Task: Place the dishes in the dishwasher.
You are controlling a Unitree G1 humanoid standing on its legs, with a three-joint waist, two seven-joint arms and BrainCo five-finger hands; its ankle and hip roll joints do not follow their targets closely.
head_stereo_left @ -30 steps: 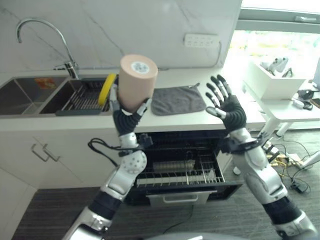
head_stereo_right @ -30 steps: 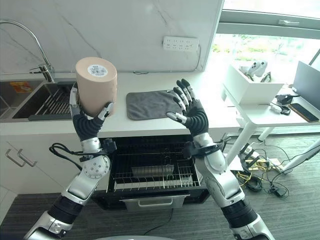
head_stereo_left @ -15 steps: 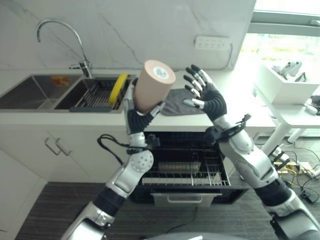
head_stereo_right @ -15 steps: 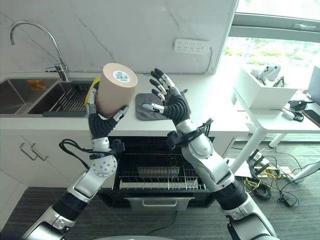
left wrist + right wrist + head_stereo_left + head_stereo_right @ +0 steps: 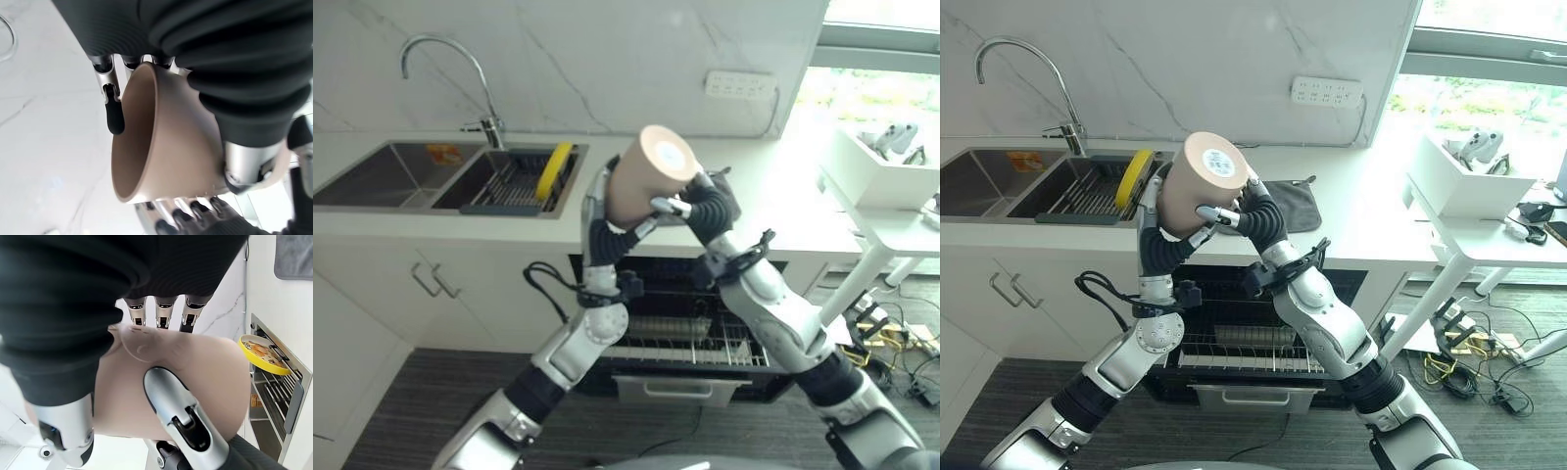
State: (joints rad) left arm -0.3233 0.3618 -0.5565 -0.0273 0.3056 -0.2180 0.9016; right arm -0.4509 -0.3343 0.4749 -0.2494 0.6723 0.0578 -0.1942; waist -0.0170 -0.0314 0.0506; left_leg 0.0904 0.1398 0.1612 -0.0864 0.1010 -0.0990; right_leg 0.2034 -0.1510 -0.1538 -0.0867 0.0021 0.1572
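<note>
1. Tan cup [image 5: 1197, 186] is held up in the air above the counter edge, tilted, base facing the head camera, at about 12 o'clock from the open dishwasher rack [image 5: 1249, 345].
2. Left hand [image 5: 1161, 247] grips the cup from below, fingers and thumb curled round its wall. The left wrist view adds the open rim and hollow inside [image 5: 134, 142], hidden from the head views.
3. Right hand [image 5: 705, 208] is on the cup's 3 o'clock side, fingers still spread open behind it, thumb [image 5: 183, 418] lying across the wall in the right wrist view. Only the left hand is closed on the cup.
4. Yellow plate [image 5: 553, 169] stands on edge in the sink rack [image 5: 509, 191], 9 o'clock of the cup.
5. Right eye view shows the grey cloth [image 5: 1293, 204] on the counter behind the hands.
6. Faucet [image 5: 445, 59] at 10 o'clock.
</note>
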